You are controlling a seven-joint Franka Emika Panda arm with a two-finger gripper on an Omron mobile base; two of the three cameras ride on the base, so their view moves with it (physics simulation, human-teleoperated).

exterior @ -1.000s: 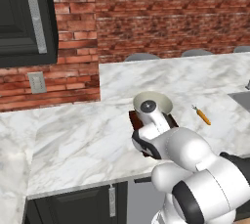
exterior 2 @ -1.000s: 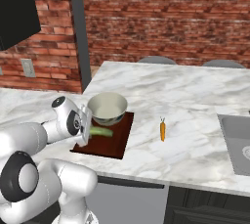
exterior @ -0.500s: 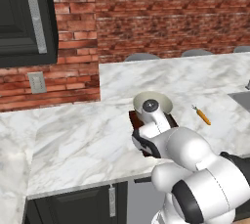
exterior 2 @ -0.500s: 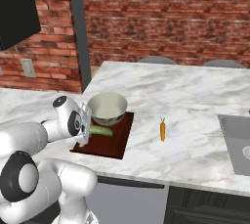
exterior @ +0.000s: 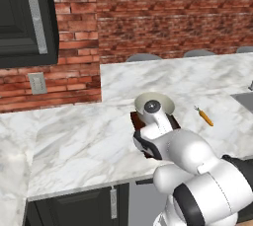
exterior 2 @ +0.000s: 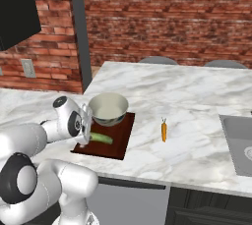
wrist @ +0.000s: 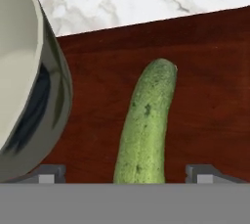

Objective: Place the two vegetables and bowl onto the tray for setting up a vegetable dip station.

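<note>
A: What is the left base view showing?
B: The bowl (exterior: 154,104) is sitting on the tray (exterior: 134,119); the carrot (exterior: 205,117) is lying apart on the counter (exterior: 74,141).

A: And the right base view?
B: The cucumber (exterior 2: 101,138) is lying on the tray, beside the bowl.

A: The hand view?
B: The gripper (wrist: 126,173) is standing wide apart, the fingertips (wrist: 46,173) flanking the cucumber without clamping it.

one cucumber (wrist: 144,125), one carrot (exterior 2: 164,130), one bowl (exterior 2: 108,109), one tray (exterior 2: 121,138)

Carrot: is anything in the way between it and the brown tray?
Nothing visible is. The carrot lies alone on the marble counter, with bare counter between it and the tray. On the tray, the bowl fills the far end and the cucumber lies nearer; free board shows beside the cucumber.
</note>
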